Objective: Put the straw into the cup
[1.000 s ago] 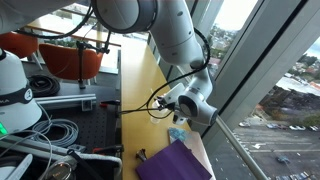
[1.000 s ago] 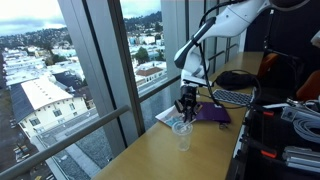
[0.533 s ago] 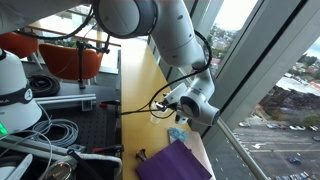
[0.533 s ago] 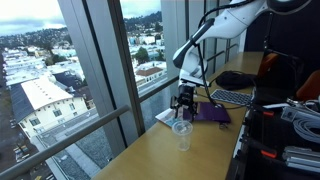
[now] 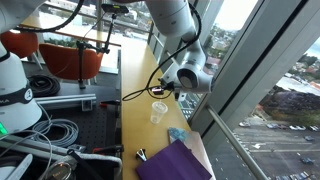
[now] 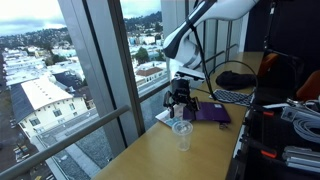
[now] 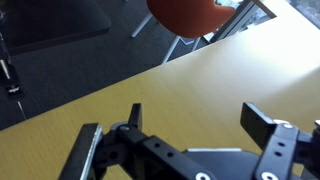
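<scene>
The clear cup (image 5: pixel 158 110) (image 6: pixel 181 133) stands upright on the wooden table in both exterior views. My gripper (image 5: pixel 163 92) (image 6: pixel 180 100) hangs a little above it, pointing more sideways than down. In the wrist view the gripper (image 7: pixel 198 120) is open, its two dark fingers (image 7: pixel 262 125) wide apart with only bare tabletop between them. The straw is too thin to make out in any view, so I cannot tell whether it is in the cup. The cup is out of the wrist view.
A purple folder (image 5: pixel 175 160) (image 6: pixel 212 113) lies close to the cup, with a small light-blue object (image 5: pixel 177 134) beside it. A glass window wall (image 6: pixel 100 70) runs along the table's edge. An orange chair (image 7: pixel 185 15) and cables (image 5: pixel 50 130) lie off the table.
The gripper went from nearly shut low at the cup to wide open. The arm lifted up and away, so the cup now shows unobstructed.
</scene>
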`<action>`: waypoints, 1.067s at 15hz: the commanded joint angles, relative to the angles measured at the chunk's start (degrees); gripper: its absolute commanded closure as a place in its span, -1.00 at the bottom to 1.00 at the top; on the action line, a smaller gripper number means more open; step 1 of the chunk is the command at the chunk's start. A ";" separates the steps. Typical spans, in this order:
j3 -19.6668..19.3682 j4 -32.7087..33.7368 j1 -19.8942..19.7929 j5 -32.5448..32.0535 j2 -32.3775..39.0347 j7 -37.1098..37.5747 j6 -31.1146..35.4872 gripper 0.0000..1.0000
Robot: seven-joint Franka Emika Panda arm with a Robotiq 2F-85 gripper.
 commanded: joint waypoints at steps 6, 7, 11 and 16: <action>0.33 -18.97 11.41 -17.19 -15.01 0.48 15.56 -1.00; 0.42 -20.98 11.87 -19.46 -15.86 0.01 18.32 -1.00; 0.35 -27.34 12.50 -27.42 -18.86 -0.60 30.48 -1.00; 0.05 -31.72 12.07 -35.44 -23.45 0.16 44.15 -1.00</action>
